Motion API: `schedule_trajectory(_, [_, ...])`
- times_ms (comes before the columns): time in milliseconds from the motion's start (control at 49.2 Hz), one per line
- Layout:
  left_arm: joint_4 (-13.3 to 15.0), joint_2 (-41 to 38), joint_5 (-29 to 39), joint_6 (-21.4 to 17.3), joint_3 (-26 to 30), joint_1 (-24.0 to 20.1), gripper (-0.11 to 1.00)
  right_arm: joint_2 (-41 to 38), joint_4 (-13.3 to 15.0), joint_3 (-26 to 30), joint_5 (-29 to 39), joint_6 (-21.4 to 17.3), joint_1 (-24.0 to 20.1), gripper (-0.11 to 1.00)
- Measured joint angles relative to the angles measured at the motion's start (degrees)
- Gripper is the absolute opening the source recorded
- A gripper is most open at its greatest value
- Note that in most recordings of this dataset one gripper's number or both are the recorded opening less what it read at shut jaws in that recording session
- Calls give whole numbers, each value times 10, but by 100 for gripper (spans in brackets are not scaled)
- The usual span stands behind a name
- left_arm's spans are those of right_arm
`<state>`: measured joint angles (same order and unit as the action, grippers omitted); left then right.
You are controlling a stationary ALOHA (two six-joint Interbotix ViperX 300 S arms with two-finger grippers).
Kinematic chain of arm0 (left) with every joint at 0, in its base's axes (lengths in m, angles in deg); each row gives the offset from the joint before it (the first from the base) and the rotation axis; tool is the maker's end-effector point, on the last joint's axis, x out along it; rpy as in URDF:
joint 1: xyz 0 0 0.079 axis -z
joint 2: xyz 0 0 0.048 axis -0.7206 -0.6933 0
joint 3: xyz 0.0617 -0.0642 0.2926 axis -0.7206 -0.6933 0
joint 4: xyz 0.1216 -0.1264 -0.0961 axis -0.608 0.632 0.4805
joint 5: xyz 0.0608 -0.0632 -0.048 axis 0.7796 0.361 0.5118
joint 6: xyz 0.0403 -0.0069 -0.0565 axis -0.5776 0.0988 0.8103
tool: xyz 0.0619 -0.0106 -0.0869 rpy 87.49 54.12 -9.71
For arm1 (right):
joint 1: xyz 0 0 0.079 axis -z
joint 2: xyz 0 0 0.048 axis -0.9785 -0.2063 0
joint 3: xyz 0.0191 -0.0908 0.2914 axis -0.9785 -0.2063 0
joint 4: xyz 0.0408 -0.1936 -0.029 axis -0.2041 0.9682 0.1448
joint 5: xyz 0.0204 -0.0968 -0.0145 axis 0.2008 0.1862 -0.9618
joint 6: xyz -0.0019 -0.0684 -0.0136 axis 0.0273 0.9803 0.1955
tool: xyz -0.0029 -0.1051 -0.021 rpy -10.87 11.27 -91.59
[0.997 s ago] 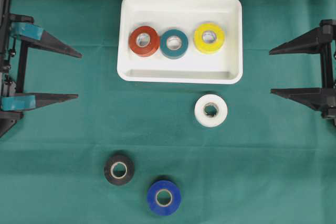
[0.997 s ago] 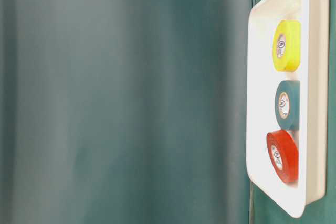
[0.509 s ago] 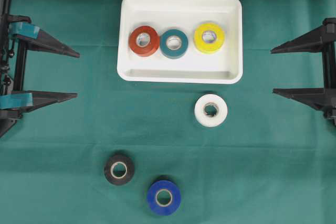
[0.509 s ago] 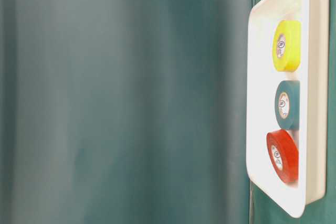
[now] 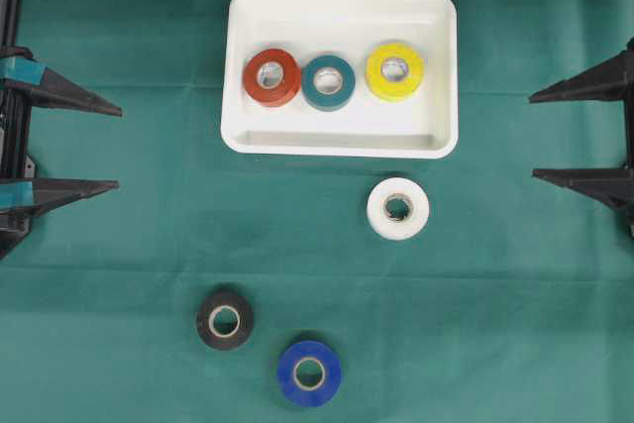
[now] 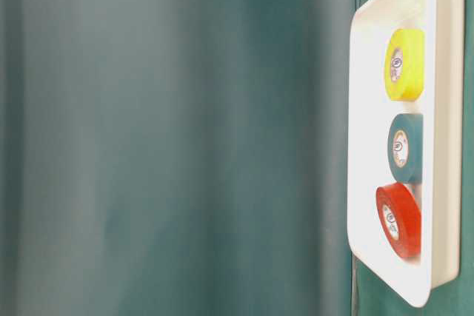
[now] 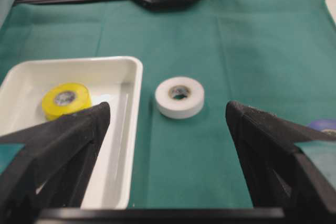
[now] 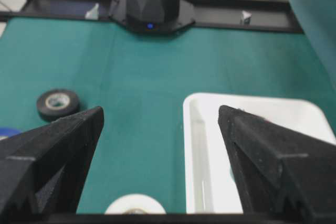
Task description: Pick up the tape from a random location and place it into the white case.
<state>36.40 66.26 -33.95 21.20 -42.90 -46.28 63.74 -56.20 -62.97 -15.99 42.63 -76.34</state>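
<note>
Glossy plastic white case [image 5: 342, 132] holding ring-shaped rolls

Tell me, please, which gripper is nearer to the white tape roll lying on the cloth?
The right gripper. It stands open at the overhead view's right edge, a moderate gap from the white tape roll; the left gripper, also open, sits at the far left edge, much farther away.

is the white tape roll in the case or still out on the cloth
Out. The white tape roll lies flat on the green cloth just below the white case, clear of its rim.
</note>
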Motion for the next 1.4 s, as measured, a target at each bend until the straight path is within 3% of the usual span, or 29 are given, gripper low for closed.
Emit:
schedule_trajectory(305, [0, 2, -31, 1, -29, 0, 97, 2, 0, -23, -10, 0, 0, 86])
schedule_trajectory(1404, [0, 0, -31, 0, -30, 0, 97, 4, 0, -22, -11, 0, -1, 86])
